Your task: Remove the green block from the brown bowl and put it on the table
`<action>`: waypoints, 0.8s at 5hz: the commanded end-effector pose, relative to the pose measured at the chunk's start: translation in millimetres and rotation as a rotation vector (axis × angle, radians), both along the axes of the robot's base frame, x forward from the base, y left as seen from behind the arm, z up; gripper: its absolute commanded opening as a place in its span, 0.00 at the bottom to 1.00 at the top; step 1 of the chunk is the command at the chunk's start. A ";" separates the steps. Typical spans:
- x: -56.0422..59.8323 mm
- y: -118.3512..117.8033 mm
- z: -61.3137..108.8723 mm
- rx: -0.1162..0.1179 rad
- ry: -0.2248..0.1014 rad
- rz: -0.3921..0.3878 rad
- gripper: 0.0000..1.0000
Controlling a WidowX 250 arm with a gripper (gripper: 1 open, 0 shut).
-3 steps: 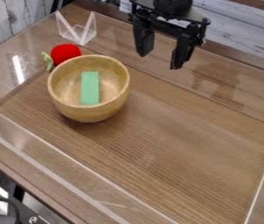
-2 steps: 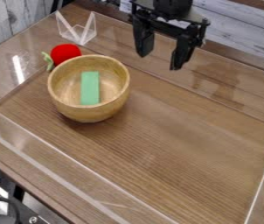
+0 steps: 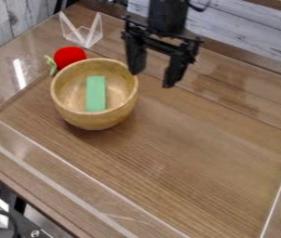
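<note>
The green block (image 3: 96,92) lies flat inside the brown bowl (image 3: 93,113), which rests on the left part of the table (image 3: 193,149). My gripper (image 3: 154,72) hangs above the table just right of the bowl's far rim, pointing down. Its black fingers (image 3: 173,73) stand wide apart with nothing between them. It touches neither the bowl nor the block.
A red round object (image 3: 69,58) sits right behind the bowl on the left. Clear acrylic walls (image 3: 56,181) border the tabletop at the front, the sides and the back left corner. A grey plank wall runs along the back.
The gripper has moved left and lower, from the back of the table toward the bowl's far rim. Its jaws stay wide. Bowl, block and red object have not moved.
</note>
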State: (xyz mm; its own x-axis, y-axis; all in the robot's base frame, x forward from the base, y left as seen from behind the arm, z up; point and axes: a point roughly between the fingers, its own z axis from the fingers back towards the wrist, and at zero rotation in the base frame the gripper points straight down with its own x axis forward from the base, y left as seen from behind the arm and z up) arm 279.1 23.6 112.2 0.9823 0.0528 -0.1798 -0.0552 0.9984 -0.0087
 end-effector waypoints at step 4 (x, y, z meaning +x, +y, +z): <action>-10.5 28.5 7.8 -0.004 -0.062 0.088 1.00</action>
